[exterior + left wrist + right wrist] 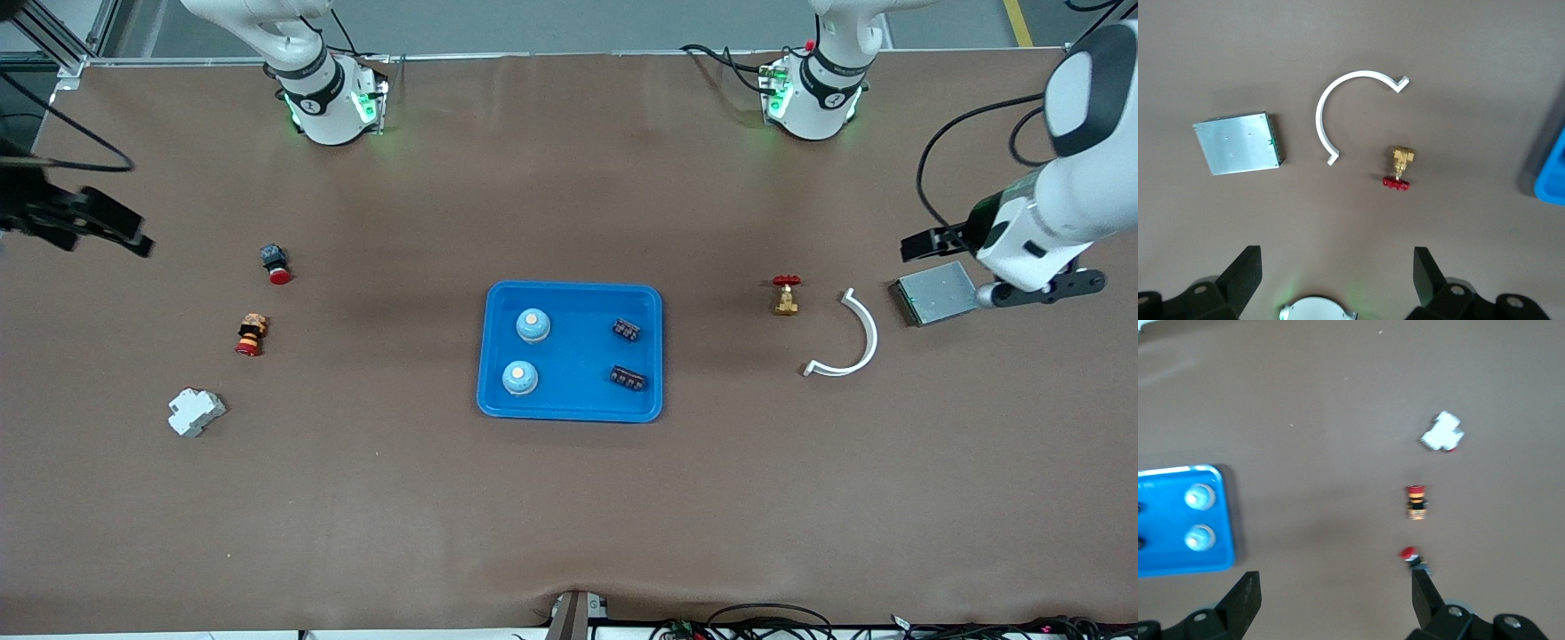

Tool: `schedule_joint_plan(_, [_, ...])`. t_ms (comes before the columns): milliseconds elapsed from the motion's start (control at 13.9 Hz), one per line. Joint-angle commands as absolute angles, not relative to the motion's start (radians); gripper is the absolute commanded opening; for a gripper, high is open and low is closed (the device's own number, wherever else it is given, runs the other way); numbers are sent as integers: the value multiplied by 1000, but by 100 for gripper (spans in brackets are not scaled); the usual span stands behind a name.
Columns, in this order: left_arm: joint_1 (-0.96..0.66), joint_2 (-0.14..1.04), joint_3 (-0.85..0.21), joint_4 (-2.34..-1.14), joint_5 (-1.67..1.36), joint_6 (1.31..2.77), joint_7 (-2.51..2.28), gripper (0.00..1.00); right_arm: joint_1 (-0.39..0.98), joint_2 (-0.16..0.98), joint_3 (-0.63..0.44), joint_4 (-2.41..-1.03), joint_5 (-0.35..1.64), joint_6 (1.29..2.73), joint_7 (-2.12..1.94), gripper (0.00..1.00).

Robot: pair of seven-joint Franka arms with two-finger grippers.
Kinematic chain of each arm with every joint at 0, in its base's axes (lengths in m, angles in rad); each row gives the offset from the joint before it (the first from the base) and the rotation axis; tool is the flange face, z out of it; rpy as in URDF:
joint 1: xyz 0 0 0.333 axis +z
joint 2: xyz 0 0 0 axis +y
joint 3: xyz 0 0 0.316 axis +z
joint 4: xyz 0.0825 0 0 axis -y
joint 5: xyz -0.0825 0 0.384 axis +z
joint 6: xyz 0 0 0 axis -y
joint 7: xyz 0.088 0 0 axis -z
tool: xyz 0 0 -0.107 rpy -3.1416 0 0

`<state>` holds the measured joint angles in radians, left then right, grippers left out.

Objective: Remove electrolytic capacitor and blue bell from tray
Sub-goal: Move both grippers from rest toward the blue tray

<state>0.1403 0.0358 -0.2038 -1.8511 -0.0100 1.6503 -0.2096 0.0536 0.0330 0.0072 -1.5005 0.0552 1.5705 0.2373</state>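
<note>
A blue tray (578, 354) lies at the middle of the table. In it, toward the right arm's end, stand two light-blue bells (532, 325) (519, 378). Two small dark capacitors (626, 330) (628, 379) lie in it toward the left arm's end. My left gripper (935, 243) (1337, 267) hangs open and empty over the table's end by a metal box. Over the other end, my right gripper (116, 229) (1336, 590) is open and empty too. The right wrist view shows the tray (1178, 567) with both bells (1199, 497) (1199, 537).
Toward the left arm's end lie a brass valve with a red wheel (786, 295), a white curved strip (853, 342) and a metal box (935, 293). Toward the right arm's end lie two red-capped push buttons (276, 264) (252, 335) and a white plastic part (196, 412).
</note>
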Motion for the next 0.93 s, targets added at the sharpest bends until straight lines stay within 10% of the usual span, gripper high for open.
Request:
schedule_joint_plan(0, [146, 5, -228, -1962, -23, 1739, -253, 100, 136, 67, 3, -1523, 54, 1629, 383, 100])
schedule_joint_plan(860, [-33, 357, -380, -1809, -104, 2123, -960, 100, 380, 320, 3, -1595, 49, 1998, 714, 100])
